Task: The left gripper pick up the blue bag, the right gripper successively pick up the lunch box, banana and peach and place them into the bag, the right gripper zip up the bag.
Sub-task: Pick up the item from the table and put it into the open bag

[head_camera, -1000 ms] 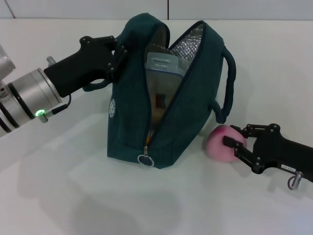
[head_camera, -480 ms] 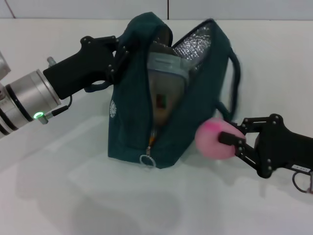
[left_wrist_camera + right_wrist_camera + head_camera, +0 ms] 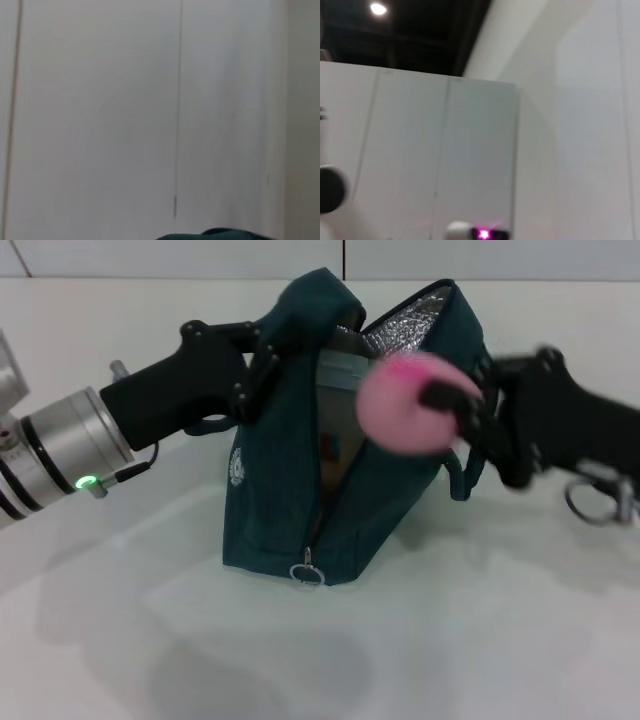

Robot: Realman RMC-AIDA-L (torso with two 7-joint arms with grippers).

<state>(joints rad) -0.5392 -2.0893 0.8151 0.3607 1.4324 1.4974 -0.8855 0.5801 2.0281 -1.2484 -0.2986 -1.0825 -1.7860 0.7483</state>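
**Carrying the peach to the mouth of the bag: where the drop could miss**

Standing on the white tabletop, the blue bag is the big anchor of this scene, its mouth gaping upward with the silver lining showing. The left gripper has its jaws clamped on the bag's near-side top edge, holding that flap open. If that hold slips, or the bag gets nudged, the opening sags and the target narrows.

Over on the other side, the right gripper comes in with its jaws closed on the peach, which hangs in the air just at the bag's open top, against the far flap. The fruit is round and smooth, and only one side of it is pinched, so a slip looks possible if the arm swings hard. Let go too soon and it likely hits the rim, rolls down the outside and off across the tabletop.

Inside the bag, the lunch box already stands upright and fills much of the gap. That leaves a tight slot; the peach may perch on the box's lid instead of settling, and a bulging load would fight the zip later. I cannot make out the banana in there.

Down at the bottom front, the zipper pull lies clear of the action.
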